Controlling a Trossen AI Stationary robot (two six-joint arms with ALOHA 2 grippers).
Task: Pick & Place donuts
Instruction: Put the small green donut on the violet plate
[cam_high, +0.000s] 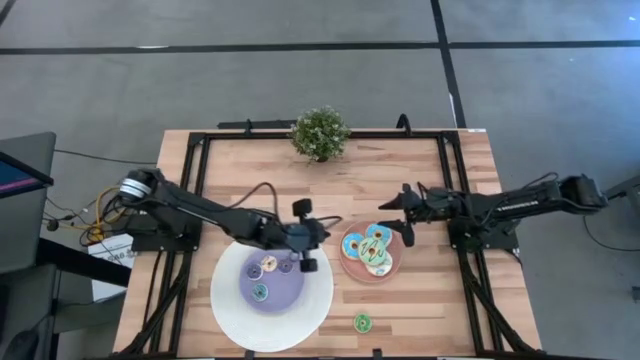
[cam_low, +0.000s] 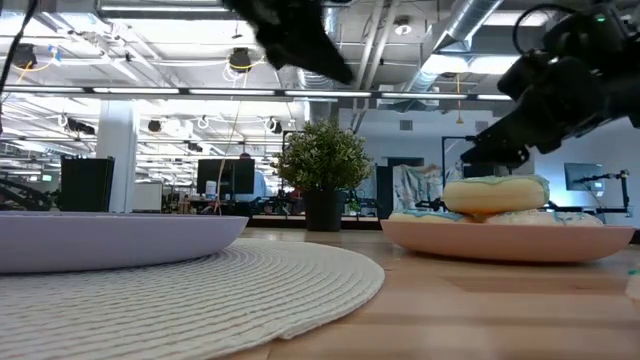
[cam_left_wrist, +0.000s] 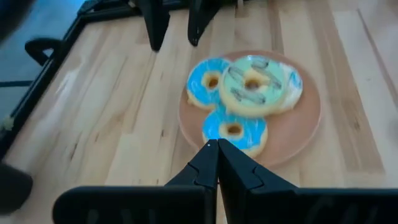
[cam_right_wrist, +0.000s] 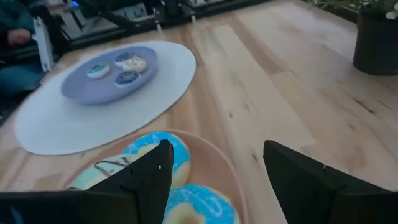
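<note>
One camera is looking straight down on the whole table (cam_high: 420, 170) from high up. One is sitting low on the tabletop, looking across to the plant (cam_low: 322, 165) at 12 o'clock. Both wrist cameras are looking closely at the pink plate (cam_left_wrist: 311, 118), seen from opposite sides.

Even overhead light is washing the desk (cam_high: 420, 190) from above, shadows staying soft and faint. At desk level, ceiling lamps (cam_low: 240, 60) are glaring while the near mat (cam_low: 200, 290) is blurring. Both wrist views are smearing, the donuts (cam_left_wrist: 242, 99) looking soft.
</note>
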